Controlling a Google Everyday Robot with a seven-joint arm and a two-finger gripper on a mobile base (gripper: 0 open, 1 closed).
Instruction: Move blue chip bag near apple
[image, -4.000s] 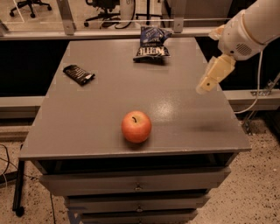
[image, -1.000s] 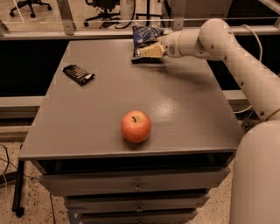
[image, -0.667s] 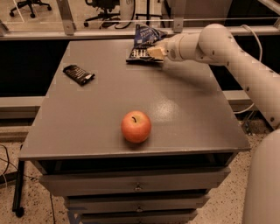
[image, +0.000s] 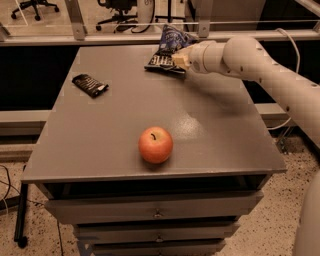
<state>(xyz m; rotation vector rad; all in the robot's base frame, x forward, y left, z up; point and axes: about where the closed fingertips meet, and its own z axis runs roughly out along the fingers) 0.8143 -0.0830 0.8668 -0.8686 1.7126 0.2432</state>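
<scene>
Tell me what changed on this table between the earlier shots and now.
The pincer swung from above the right side of the table to its far edge and took hold of the blue chip bag, which has tipped up at its far end and slid slightly left. The apple and the black wrapper stayed where they were.

The end effector is sitting at the back of the worktop, holding the blue chip bag just to its left. The apple is lying well in front of it. A wrapper is lying far to its left.
</scene>
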